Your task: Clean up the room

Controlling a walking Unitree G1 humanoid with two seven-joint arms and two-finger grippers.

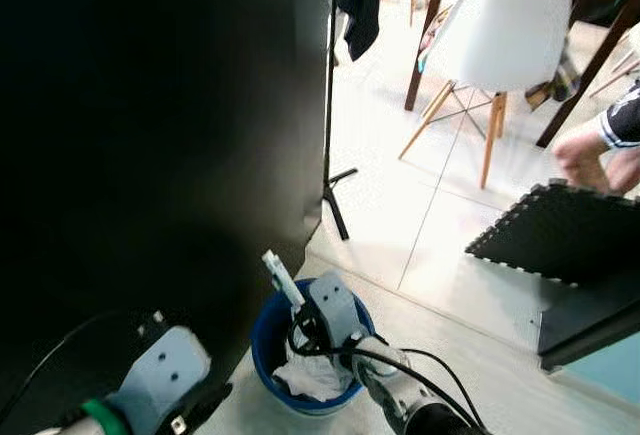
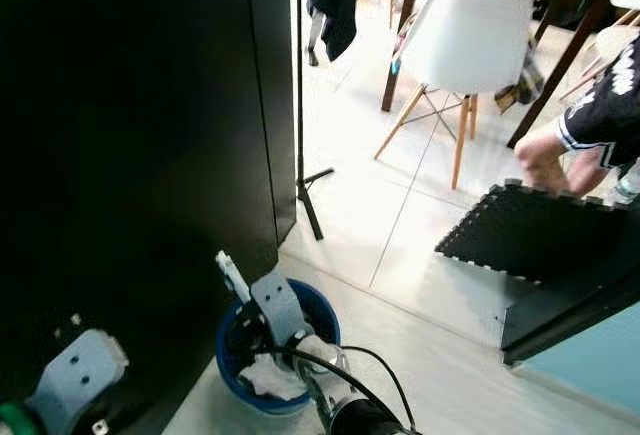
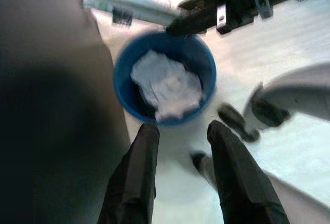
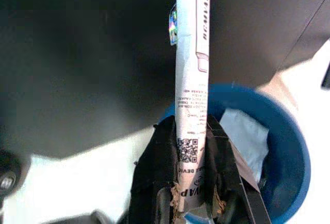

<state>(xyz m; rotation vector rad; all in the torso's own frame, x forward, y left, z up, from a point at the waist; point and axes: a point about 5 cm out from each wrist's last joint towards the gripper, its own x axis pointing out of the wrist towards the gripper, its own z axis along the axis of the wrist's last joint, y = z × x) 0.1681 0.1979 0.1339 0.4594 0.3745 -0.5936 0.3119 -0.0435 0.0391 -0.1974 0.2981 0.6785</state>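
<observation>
Right claw [image 4: 198, 183] is clamped on a flat white printed packet [image 4: 191, 80], a narrow folded strip with small text and a QR code, which stands up out of the black fingers. It is held just above the far left rim of a blue bucket [image 1: 268, 330] that sits on the pale floor [image 1: 400, 215] and already holds crumpled white paper [image 3: 167, 85]. Left claw [image 3: 180, 147] hangs beside the bucket with its two black fingers apart and nothing between them. Directly behind the bucket stands a tall black panel [image 1: 150, 135], with a thin black stand leg [image 1: 335, 200] at its edge. Farther off are a white chair [image 1: 495, 35] with wooden legs, a dark wooden bench leg, a black foam floor mat [image 1: 560, 230], and a person's hands [image 1: 590, 160] at the mat's edge. Judging from the wrist view, the packet seems to sit over the rim rather than the bucket's middle, though the blur makes this uncertain. If released from here, the long light strip could tip outward and land on the floor, or catch on the rim and lean out.
</observation>
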